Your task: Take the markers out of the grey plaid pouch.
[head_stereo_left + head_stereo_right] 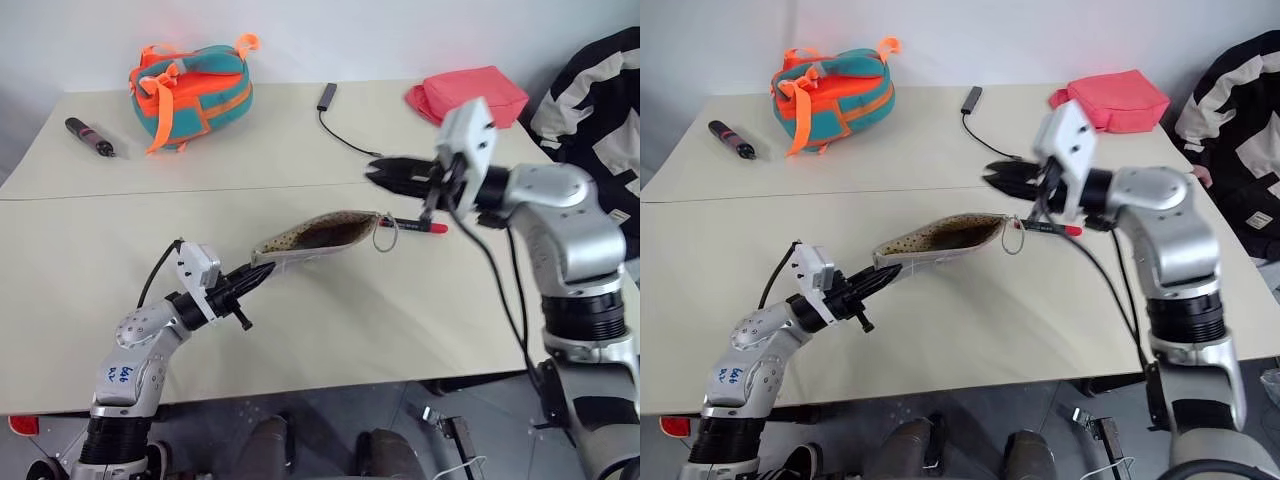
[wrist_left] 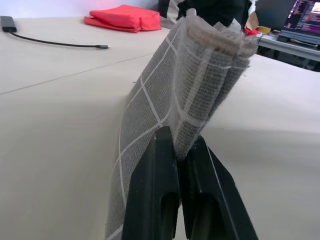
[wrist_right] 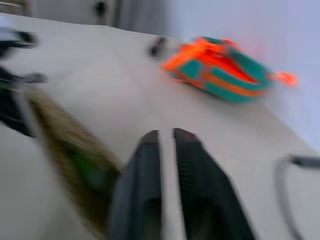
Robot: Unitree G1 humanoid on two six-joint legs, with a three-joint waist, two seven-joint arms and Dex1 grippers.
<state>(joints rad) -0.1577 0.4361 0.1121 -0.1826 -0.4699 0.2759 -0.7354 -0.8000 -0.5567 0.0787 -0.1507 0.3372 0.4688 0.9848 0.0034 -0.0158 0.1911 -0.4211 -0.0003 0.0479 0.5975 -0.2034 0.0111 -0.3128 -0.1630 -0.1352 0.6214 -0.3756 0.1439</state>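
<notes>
Left eye view: left gripper (image 1: pixel 262 277) clamped on pouch (image 1: pixel 320 234) corner; right gripper (image 1: pixel 378 171) closed, empty, above its mouth; red marker (image 1: pixel 412 226) lying beside.

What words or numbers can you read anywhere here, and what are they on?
Blue handwriting on the left arm: too small to read; it may be digits.
Blue handwriting on that arm in the right eye view: also too small.
Laptop screen behind the table: coloured text lines, too blurred to read.
The grey plaid pouch, teal-orange bag and coral-pink pouch show no writing; the red marker has small pale print, too small to read.
</notes>
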